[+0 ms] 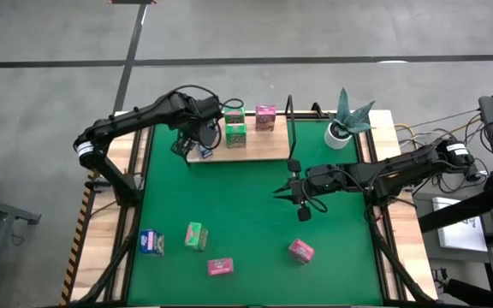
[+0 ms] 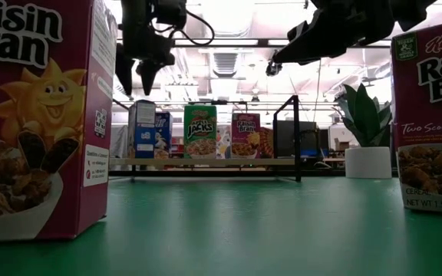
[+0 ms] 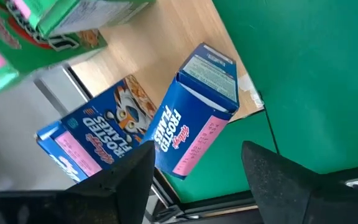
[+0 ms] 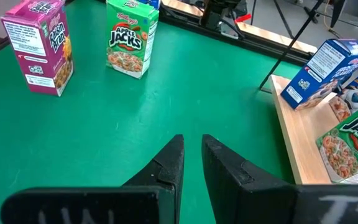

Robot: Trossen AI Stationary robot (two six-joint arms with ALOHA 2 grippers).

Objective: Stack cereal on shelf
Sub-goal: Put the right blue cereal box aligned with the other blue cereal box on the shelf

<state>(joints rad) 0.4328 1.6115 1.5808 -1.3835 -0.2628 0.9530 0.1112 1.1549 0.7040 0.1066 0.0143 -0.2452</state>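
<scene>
Left hand (image 2: 144, 73) spread above shelf (image 2: 206, 162), blue box (image 2: 150, 130) beneath

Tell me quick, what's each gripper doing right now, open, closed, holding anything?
Left gripper: open, holding nothing, above the blue cereal boxes on the shelf.
Right gripper: nearly closed, empty, over the green mat.

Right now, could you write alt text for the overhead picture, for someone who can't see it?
Two dark robot arms reach over a green mat; the left end effector hovers open above a wooden shelf holding small cereal boxes. The right end effector waits mid-mat, fingers nearly together. Four more boxes stand along the mat's near edge, and a potted plant sits beside the shelf.
</scene>
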